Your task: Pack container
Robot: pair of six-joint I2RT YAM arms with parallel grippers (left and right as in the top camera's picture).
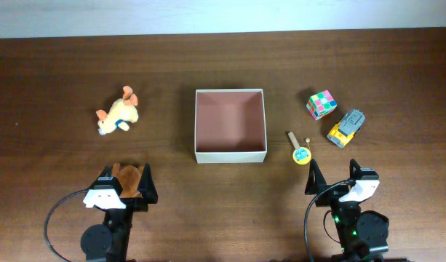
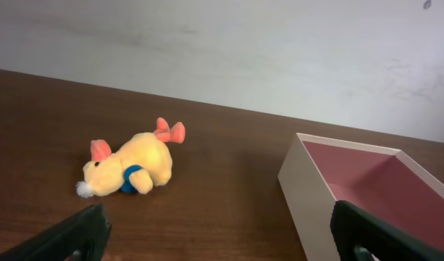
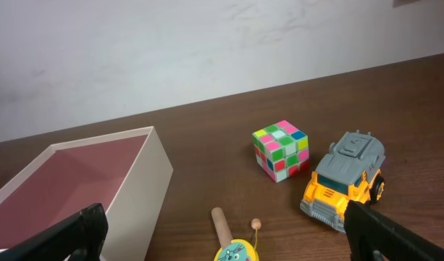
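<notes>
The container point(image 1: 230, 156) stands open-topped mid-table, cream outside and reddish-brown inside, with nothing in it. In the left wrist view its wall point(image 2: 308, 190) is at the right; in the right wrist view its wall point(image 3: 145, 190) is at the left. My left gripper point(image 1: 126, 173) point(image 2: 218, 235) is open near the front edge. In the overhead view a brown plush toy point(image 1: 128, 180) lies between its fingers; the wrist view does not show it. My right gripper point(image 1: 332, 171) point(image 3: 229, 233) is open, just in front of a small drum toy with a wooden handle point(image 1: 300, 149) point(image 3: 220, 223).
A yellow plush dog point(image 1: 118, 115) point(image 2: 127, 168) lies left of the container. To the right sit a coloured puzzle cube point(image 1: 321, 104) point(image 3: 282, 150) and a yellow and grey toy truck point(image 1: 347, 128) point(image 3: 345, 177). A pale wall runs behind the table.
</notes>
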